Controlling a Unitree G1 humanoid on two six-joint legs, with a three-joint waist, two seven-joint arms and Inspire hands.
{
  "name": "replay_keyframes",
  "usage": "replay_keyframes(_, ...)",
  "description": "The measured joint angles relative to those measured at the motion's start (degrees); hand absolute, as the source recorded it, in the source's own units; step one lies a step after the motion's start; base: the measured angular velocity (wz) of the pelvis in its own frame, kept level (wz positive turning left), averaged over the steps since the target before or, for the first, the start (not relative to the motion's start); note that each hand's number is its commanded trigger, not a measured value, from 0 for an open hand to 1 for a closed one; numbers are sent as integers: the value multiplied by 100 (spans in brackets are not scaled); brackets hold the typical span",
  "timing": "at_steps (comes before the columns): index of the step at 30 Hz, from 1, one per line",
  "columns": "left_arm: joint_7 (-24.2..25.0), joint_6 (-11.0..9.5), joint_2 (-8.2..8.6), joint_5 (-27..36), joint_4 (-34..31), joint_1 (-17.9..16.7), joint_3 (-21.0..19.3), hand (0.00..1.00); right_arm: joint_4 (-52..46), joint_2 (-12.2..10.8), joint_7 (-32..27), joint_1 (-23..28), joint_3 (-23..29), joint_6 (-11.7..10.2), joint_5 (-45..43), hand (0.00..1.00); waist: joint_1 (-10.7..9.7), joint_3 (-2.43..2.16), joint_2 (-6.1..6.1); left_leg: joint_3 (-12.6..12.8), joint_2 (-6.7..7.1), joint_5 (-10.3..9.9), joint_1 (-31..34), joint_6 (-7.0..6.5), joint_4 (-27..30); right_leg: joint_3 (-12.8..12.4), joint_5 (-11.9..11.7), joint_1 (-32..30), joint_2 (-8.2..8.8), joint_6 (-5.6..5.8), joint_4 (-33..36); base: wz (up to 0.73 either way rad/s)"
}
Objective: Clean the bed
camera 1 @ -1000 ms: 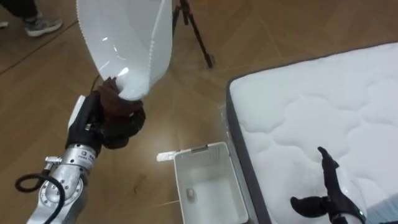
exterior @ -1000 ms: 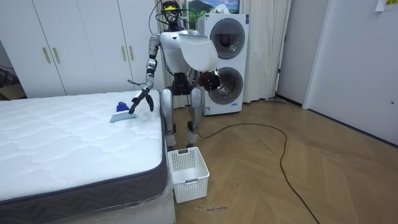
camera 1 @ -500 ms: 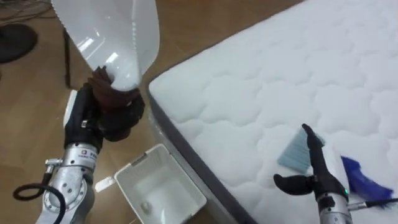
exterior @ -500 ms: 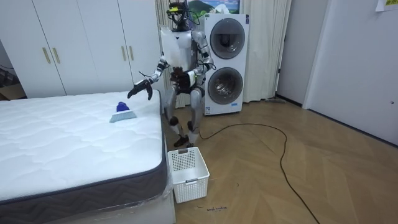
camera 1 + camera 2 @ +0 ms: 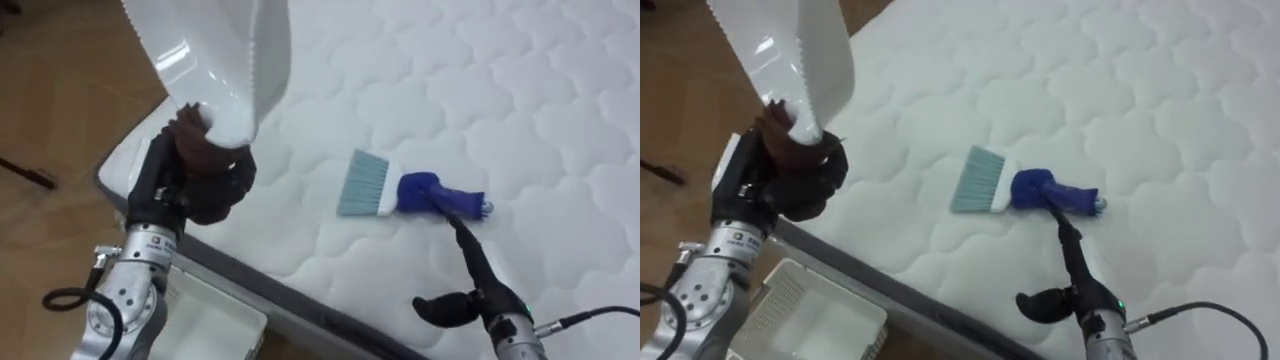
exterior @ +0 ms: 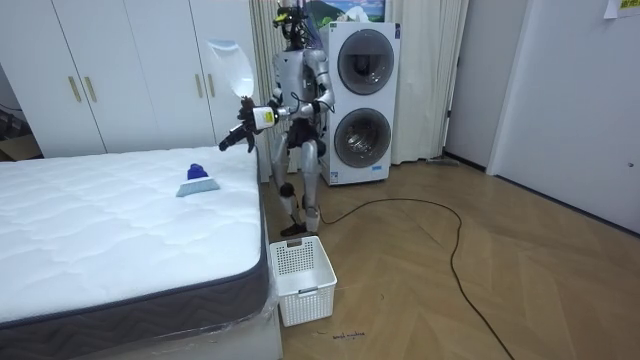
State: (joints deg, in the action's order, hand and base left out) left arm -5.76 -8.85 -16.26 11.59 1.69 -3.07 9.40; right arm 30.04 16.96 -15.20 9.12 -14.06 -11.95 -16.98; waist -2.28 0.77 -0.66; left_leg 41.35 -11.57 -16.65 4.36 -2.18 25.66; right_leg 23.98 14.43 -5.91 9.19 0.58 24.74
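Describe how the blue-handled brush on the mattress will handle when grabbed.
The small hand brush with blue handle and teal bristles probably feels light and stiff at its handle. Its bristles likely flex. Lying flat on the quilted white mattress, it shouldn't roll.

The mattress (image 5: 540, 80) is white with wavy quilting, the brush (image 5: 405, 190) has pale teal bristles and a deep blue handle, the dustpan (image 5: 215, 50) is white, the floor (image 5: 60, 110) brown.

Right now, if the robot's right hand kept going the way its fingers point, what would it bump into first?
Most likely the brush on the mattress: the right hand, fingers straight, aims at its blue handle, tips close by. How high it hovers above the mattress is unclear.
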Motion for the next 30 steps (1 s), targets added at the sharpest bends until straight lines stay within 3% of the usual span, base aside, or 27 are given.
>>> replay_keyframes(2,-4,1,17,-6,3,-30,3,100,12,2,169,-3,19,-2,-103,0,-38,-26,36,137,-77,28,-82,57,7,-99,26,-19,-73,-54,-19,-39)
replay_keyframes(5,-24,1,17,-183,16,-54,36,100,11,2,358,-4,64,-20,-99,0,-138,-32,35,127,-161,94,-193,179,50,-390,29,-51,-256,-151,-45,-50)
replay_keyframes(6,-17,1,17,-295,29,-102,36,100,13,2,433,-19,104,-22,-105,0,-20,-32,48,-342,-134,111,-213,268,45,-649,-14,-92,-363,-239,-42,-135)
replay_keyframes(7,-19,-1,18,-439,115,-180,26,100,16,2,504,-28,109,-21,-142,0,130,-29,64,-1122,3,160,-253,344,27,-1000,-65,-97,-509,-317,-53,-152)
replay_keyframes(8,-21,0,20,-489,172,-249,12,100,14,2,551,-30,107,-23,-188,0,156,-39,80,-1587,78,183,-290,375,1,-1164,-81,-77,-577,-343,-73,-159)
replay_keyframes(9,-19,6,29,-577,254,-403,-3,100,4,6,594,-21,116,-23,-342,0,151,-66,127,-2490,240,197,-308,373,22,-1552,-89,-42,-739,-363,-104,-144)
replay_keyframes(10,-3,16,42,-674,306,-545,-8,100,5,19,627,-11,123,4,-381,0,167,-64,162,-3162,372,205,-278,357,118,-1904,-100,-13,-865,-384,-101,-140)
replay_keyframes(11,4,16,45,-738,307,-619,-8,100,6,28,652,-10,125,32,-380,0,172,-45,145,-3454,462,208,-277,353,135,-2110,-107,-20,-923,-396,-100,-132)
replay_keyframes(12,48,16,67,-892,319,-700,-3,100,18,46,675,-11,125,105,-371,0,172,-56,176,-3826,669,205,-246,358,59,-2435,-124,-36,-1004,-404,-97,-133)
replay_keyframes(13,122,17,137,-988,322,-721,-5,92,82,77,744,-12,138,174,-360,0,206,-65,191,-4043,875,253,-167,379,-194,-2725,-147,-85,-1062,-391,-74,-135)
replay_keyframes(14,148,15,179,-1005,319,-724,-5,72,103,88,802,-10,141,211,-355,0,244,-72,205,-4089,939,296,-131,403,-368,-2846,-157,-120,-1098,-387,-51,-136)
replay_keyframes(15,170,15,227,-1052,329,-734,-13,11,213,42,896,-5,144,234,-359,0,284,-70,214,-4080,966,325,-118,377,-562,-2983,-158,-143,-1151,-384,-2,-108)
replay_keyframes(16,171,16,229,-1128,367,-746,-21,0,278,-32,959,36,142,278,-367,0,254,-121,174,-4087,1011,328,-255,378,-661,-3066,-139,-130,-1162,-356,-7,-87)
replay_keyframes(19,168,17,218,-1137,401,-798,-9,0,357,-97,995,158,201,310,-317,0,120,-47,40,-3995,1038,329,-390,363,-832,-3132,-184,-85,-1211,-316,-198,-24)
replay_keyframes(24,169,92,215,-1325,567,-888,-4,0,444,-140,1025,276,272,345,-329,0,76,-34,58,-4003,1020,312,-428,341,-870,-3107,-245,83,-1208,-307,-522,1)
replay_keyframes(27,165,82,209,-1461,1149,-900,1,0,800,-157,1095,273,433,394,-284,0,97,-27,143,-4002,1018,313,-690,339,-1115,-3066,-242,309,-1199,-305,-689,2)
replay_keyframes(30,166,267,207,-1635,1803,-904,-22,0,1051,-207,1097,348,561,568,-162,0,100,-40,158,-3998,1026,313,-744,339,-1139,-3061,-217,376,-1182,-302,-729,0)
